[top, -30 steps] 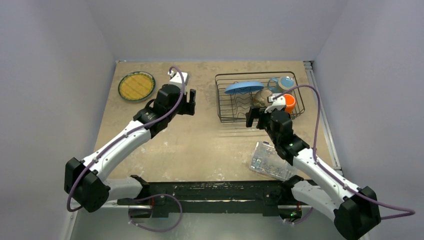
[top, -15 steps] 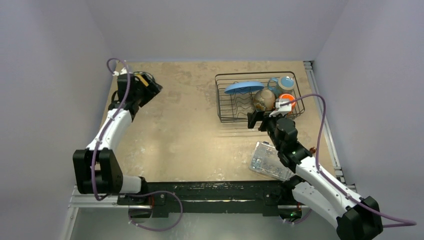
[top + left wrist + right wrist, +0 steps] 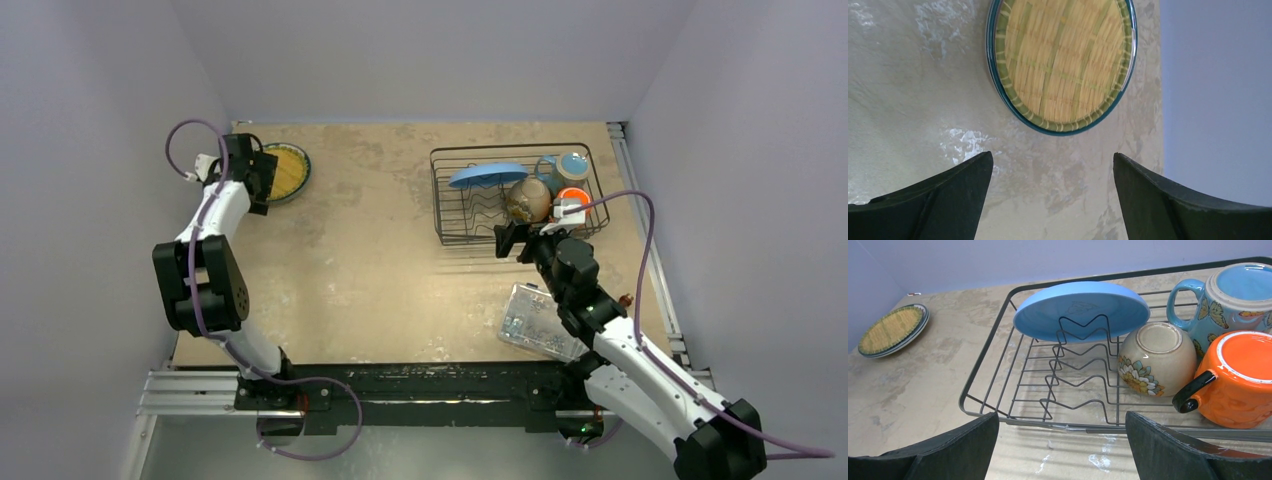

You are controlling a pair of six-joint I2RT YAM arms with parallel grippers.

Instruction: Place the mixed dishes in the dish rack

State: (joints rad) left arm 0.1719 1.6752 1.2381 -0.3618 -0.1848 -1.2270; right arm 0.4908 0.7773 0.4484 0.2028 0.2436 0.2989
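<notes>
Two jaw pairs are held wide: left gripper [image 3: 1053,162] below the weave-patterned yellow dark-rimmed plate [image 3: 1063,60] at frame top, right gripper [image 3: 1062,422] before the dish rack [image 3: 986,347] rim

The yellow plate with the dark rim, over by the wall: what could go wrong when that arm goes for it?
The yellow dark-rimmed plate lies flat on the beige table, so the open left fingers may skid over its low rim rather than grip it.
It sits near the grey wall, leaving the arm little room.
In the black wire dish rack, the blue plate leans on the dividers and might be knocked when another plate goes in.
</notes>
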